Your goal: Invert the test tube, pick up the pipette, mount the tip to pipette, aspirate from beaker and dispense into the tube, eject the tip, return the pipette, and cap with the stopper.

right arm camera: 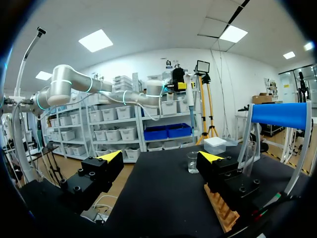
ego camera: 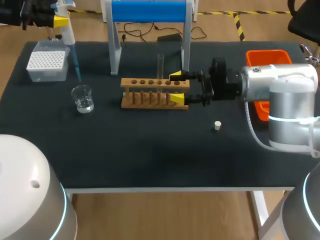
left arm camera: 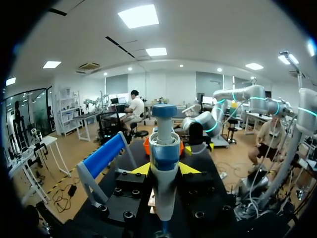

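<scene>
My left gripper is shut on the white and blue pipette at the far left. The pipette's blue tip points down, just above and behind the glass beaker of clear liquid. A test tube stands upright in the wooden rack. At the rack's right end my right gripper is open with nothing between its fingers; the rack shows beside and under one of them. A small white stopper lies on the mat right of the rack.
A white tip box sits at the far left, behind the beaker. The pipette stand with a blue bar rises behind the rack. An orange bin lies at the far right, partly under my right arm.
</scene>
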Action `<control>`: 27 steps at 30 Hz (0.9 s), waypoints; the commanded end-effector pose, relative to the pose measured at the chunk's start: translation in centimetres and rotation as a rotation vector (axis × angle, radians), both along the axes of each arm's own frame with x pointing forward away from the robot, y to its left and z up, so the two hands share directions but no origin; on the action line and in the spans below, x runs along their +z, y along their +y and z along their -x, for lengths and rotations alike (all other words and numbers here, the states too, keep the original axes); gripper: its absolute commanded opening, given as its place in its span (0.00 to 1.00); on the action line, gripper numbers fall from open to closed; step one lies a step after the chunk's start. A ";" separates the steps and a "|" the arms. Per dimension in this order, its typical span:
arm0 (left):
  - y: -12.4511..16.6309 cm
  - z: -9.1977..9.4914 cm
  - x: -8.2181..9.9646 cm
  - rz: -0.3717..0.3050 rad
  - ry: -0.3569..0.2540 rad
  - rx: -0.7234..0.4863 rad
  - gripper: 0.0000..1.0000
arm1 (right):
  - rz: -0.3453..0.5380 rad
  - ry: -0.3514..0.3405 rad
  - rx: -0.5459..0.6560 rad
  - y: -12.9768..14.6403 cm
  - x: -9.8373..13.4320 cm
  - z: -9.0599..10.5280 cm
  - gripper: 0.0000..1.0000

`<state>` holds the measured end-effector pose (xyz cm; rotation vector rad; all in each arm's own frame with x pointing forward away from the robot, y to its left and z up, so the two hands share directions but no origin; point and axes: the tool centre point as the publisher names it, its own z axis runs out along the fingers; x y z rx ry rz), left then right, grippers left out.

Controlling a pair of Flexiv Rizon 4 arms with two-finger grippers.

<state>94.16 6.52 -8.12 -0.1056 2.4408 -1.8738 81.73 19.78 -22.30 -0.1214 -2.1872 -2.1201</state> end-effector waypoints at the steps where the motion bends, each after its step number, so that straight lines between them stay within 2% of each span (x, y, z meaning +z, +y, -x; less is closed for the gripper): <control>1: 0.0 0.0 0.0 0.000 -0.001 -0.001 0.00 | 0.002 0.001 0.001 0.0 0.0 0.0 1.00; 20: 0.0 0.0 0.0 0.000 -0.001 -0.001 0.00 | 0.002 0.001 0.001 0.0 0.0 0.0 1.00; 27: 0.0 0.0 0.0 0.000 -0.001 -0.001 0.00 | 0.121 -0.043 -0.012 3.7 0.2 -0.3 1.00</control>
